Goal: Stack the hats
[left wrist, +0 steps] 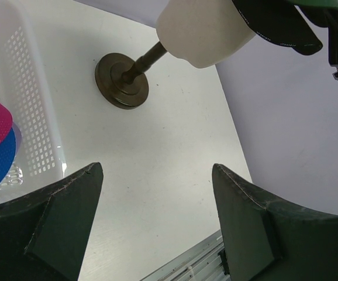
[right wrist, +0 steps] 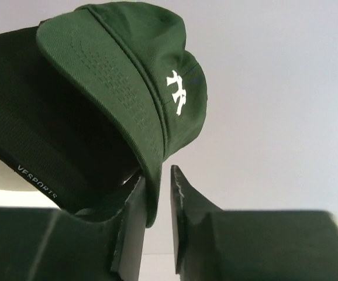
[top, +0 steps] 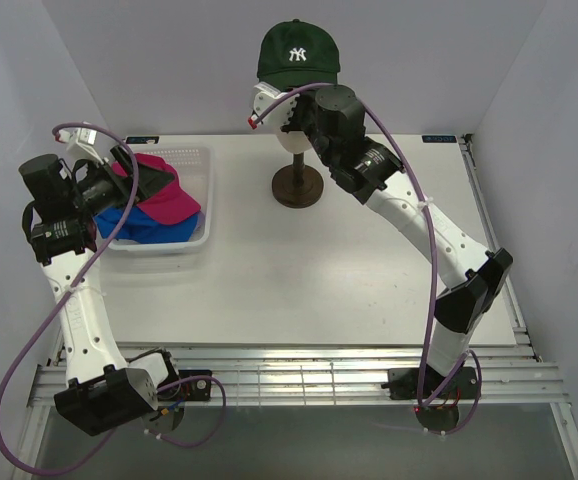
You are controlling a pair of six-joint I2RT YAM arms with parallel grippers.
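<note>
Placement: right fingers (right wrist: 131,234) slightly open around green NY cap (right wrist: 128,76) brim over black cap (right wrist: 40,134) on mannequin head (left wrist: 201,32), left fingers (left wrist: 58,222) spread empty.

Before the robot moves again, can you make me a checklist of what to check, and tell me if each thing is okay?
1. The dark green fabric cap with white NY logo sits on top of the black fabric cap on the cream mannequin head: ok.
2. The right end effector is slightly open around the green cap's brim: ok.
3. The left end effector is open and empty: ok.
4. The brown round stand is upright on the white table: ok.
5. All hats stacked: not ok; the magenta cap and bright blue cap lie in the white plastic basket.
6. More hats hidden under those: cannot tell.
</note>
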